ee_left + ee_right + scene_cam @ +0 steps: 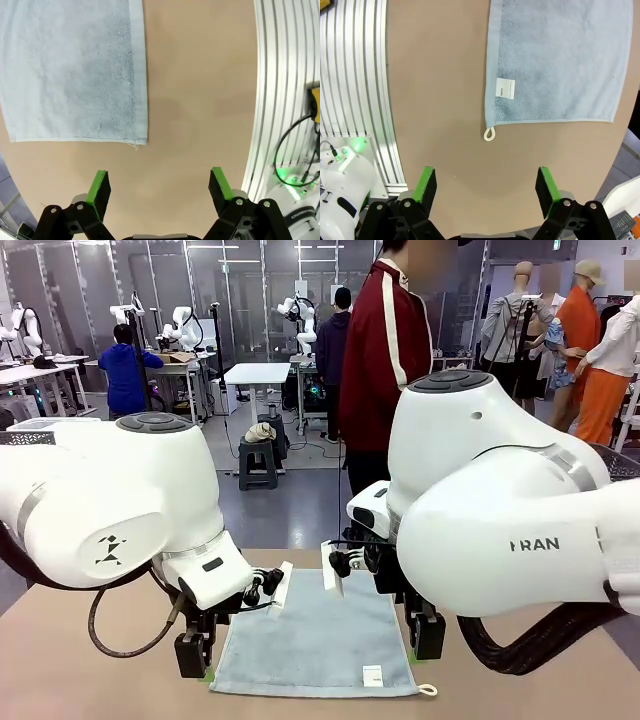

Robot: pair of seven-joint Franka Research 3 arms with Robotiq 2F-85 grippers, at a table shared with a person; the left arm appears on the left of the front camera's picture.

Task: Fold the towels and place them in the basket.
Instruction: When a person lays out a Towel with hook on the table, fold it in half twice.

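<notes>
The left gripper (160, 186) has its fingers wide apart and holds nothing. The right gripper (487, 184) is wide and empty too. Both hang over the table (200, 100). The blue towel (310, 640) lies flat between them, near their tips. A person (385, 360) stands behind.

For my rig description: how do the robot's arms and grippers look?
The left arm and right arm are rounded white shells with dark grey round caps. The right one bears black letters FRAN; black cables loop under both. The left gripper and right gripper are black, with green pads.
</notes>
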